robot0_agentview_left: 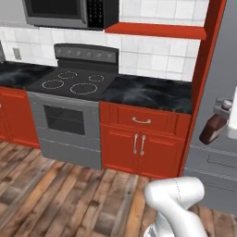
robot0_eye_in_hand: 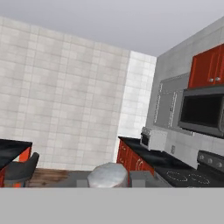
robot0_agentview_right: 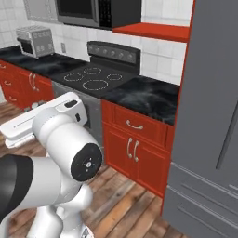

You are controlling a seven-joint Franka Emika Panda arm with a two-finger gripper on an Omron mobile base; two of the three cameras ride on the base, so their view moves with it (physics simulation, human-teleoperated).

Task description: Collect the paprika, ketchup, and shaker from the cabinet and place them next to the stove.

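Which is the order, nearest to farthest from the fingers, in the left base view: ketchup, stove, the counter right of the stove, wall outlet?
1. Ketchup: gripped, at the far right edge.
2. Counter: just right of the stove.
3. Stove: centre-left.
4. Outlet: on the far left wall.
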